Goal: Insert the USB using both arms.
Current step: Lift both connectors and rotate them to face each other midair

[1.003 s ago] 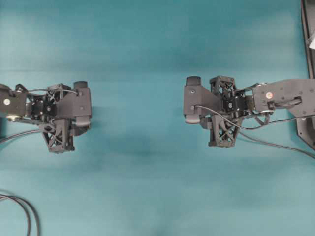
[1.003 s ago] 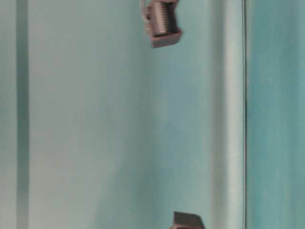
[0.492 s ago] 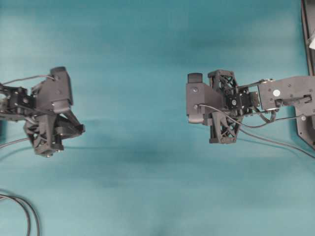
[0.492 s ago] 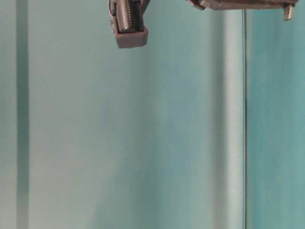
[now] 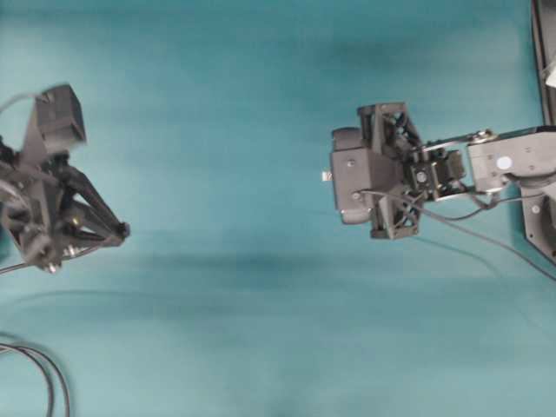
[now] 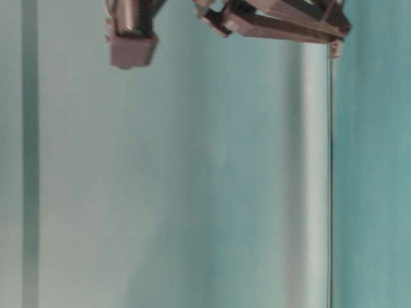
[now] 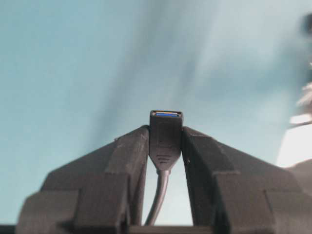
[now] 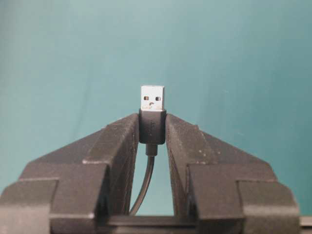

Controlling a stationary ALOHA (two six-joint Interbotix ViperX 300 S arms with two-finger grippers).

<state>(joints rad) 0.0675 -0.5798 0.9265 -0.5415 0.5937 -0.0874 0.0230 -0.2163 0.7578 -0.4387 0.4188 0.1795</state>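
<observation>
Since a second ago left gripper [image 5: 122, 231] swings back toward the left edge | clamps socket end [image 7: 165, 139] | right gripper [image 8: 152, 127] pinches USB [image 8: 152, 114] by its short body, metal tip proud | handling: light, rigid, small; grip body only, cable trails freely.

I see the USB plug [image 8: 152, 114] pinched by its short dark body between the right gripper [image 8: 152, 127] fingertips; its silver metal tip stands clear beyond them, two small square holes facing me, its thin cable dropping back between the fingers; from overhead the tip [image 5: 327, 176] pokes out leftward over the teal table. The socket end [image 7: 165, 139] sits upright in the left gripper [image 7: 165, 146], dark grey with a blue-lined mouth; the two arms are well apart.
</observation>
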